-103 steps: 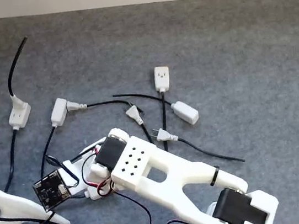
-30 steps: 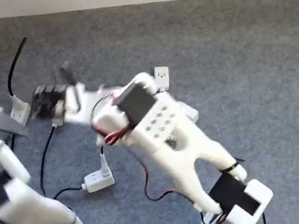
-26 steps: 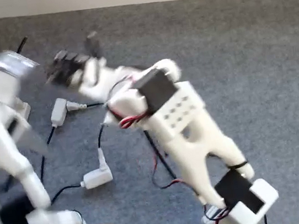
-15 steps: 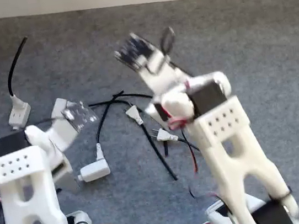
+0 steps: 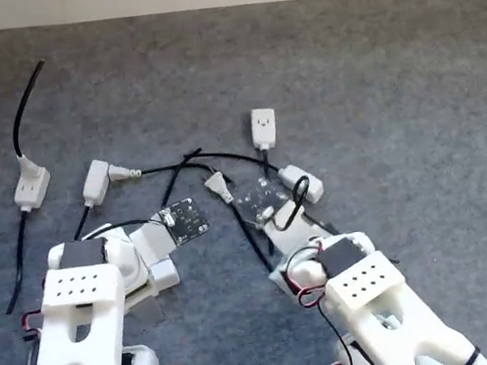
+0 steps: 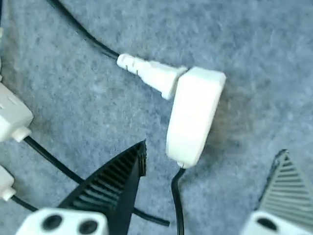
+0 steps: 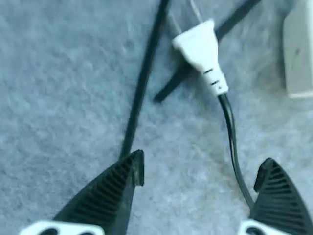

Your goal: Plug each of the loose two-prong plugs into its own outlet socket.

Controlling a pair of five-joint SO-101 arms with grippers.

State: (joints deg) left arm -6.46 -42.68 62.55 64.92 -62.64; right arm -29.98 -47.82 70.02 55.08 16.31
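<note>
Two white arms come up from the bottom edge of the high view: the left arm (image 5: 75, 306) at lower left and the right arm (image 5: 368, 296) at lower right.

The left gripper (image 6: 212, 152) hangs over the grey carpet (image 5: 414, 104) with its two fingers spread wide and nothing between them. Just past the fingers lies the near socket (image 6: 194, 116), a white block. A white plug (image 6: 149, 76) is pushed into one end of it, and a black cable leaves the other end.

The right gripper (image 7: 204, 160) is also spread and empty. It hangs over the first loose plug (image 7: 200, 49), which lies flat on the carpet with its prongs pointing away from the gripper. Its cable trails back between the fingers. Two black cables cross beside and under this plug.

In the high view the second loose plug (image 5: 217, 186) lies just left of centre, apart from every socket. That makes two loose plugs.

There are five sockets in all:
- The near socket lies under the left arm.
- The slanted socket (image 5: 303, 183) lies right of centre, close to the right gripper, with nothing plugged in.
- The upright socket (image 5: 263, 127) lies above centre with its slots bare.
- The left socket (image 5: 96, 182) has a plug (image 5: 120, 173) seated in it.
- The far-left socket (image 5: 32, 188) also has a plug seated in it, and its cable curves to the upper left of the frame.

So three sockets are filled and two are free.
</note>
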